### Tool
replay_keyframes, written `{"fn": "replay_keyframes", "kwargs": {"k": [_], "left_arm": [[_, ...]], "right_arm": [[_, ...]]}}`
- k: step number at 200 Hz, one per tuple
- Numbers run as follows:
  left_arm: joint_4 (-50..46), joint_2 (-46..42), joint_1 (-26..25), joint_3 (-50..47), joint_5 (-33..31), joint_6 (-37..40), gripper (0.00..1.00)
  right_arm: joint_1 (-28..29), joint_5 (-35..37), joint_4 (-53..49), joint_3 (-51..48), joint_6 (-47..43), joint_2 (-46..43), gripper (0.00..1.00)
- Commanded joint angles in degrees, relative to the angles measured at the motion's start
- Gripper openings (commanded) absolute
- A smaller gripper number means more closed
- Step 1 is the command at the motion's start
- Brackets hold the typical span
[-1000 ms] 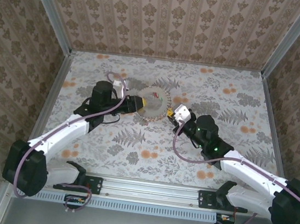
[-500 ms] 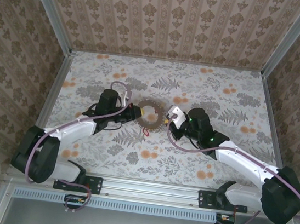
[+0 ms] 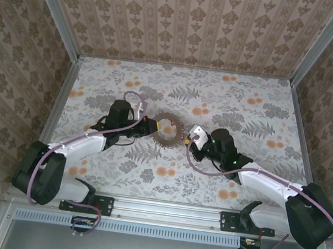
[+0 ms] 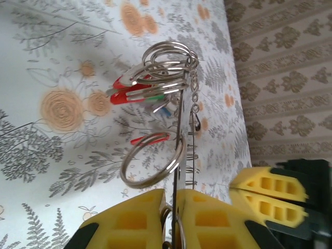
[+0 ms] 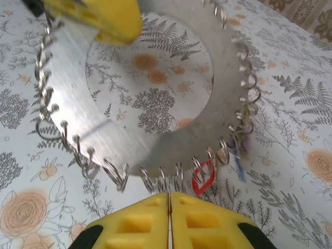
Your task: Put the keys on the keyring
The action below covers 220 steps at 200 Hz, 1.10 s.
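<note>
From above, the keyring sits mid-frame between the left gripper and right gripper. Left wrist view: jaws clamped on its thin rim at bottom centre, keys hanging above; stiff, slippery metal, best gripped there. Right wrist view: pads closed just below it, seemingly empty.

You've got two arms, left arm and right arm, and two grippers, left gripper and right gripper. One keyring. Small rings on its rim: dozens, too many to count. The right wrist view has one red loop, the left wrist view two red bits.
</note>
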Motion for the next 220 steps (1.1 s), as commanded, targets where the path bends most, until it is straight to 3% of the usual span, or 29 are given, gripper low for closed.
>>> {"fn": "replay_keyframes", "kwargs": {"k": [1, 22, 61, 81, 111, 220], "left_arm": [[-0.9, -5.4, 0.6, 4.9, 5.9, 8.7, 0.0], [-10.8, -8.8, 0.6, 9.7, 8.5, 18.9, 0.0], [-28.6, -12.3, 0.7, 20.7, 12.7, 38.1, 0.0], [-34.9, -12.4, 0.7, 25.8, 13.4, 43.4, 0.0], [-38.9, -11.8, 0.7, 31.1, 16.9, 46.7, 0.0], [-39.1, -12.1, 0.7, 34.4, 16.2, 45.7, 0.0]], "right_arm": [[-0.3, -1.3, 8.6, -2.7, -1.2, -5.3, 0.14], [-0.8, -1.5, 11.5, -5.6, -3.1, -10.5, 0.17], [-1.0, -9.1, 1.5, -4.3, -12.0, -19.6, 0.22], [-0.1, -10.8, 2.6, -5.3, -15.5, -22.1, 0.21], [2.6, -9.0, 7.0, -5.6, -17.0, -22.9, 0.2], [8.0, -7.1, 17.2, -2.7, -20.0, -15.6, 0.19]]}}
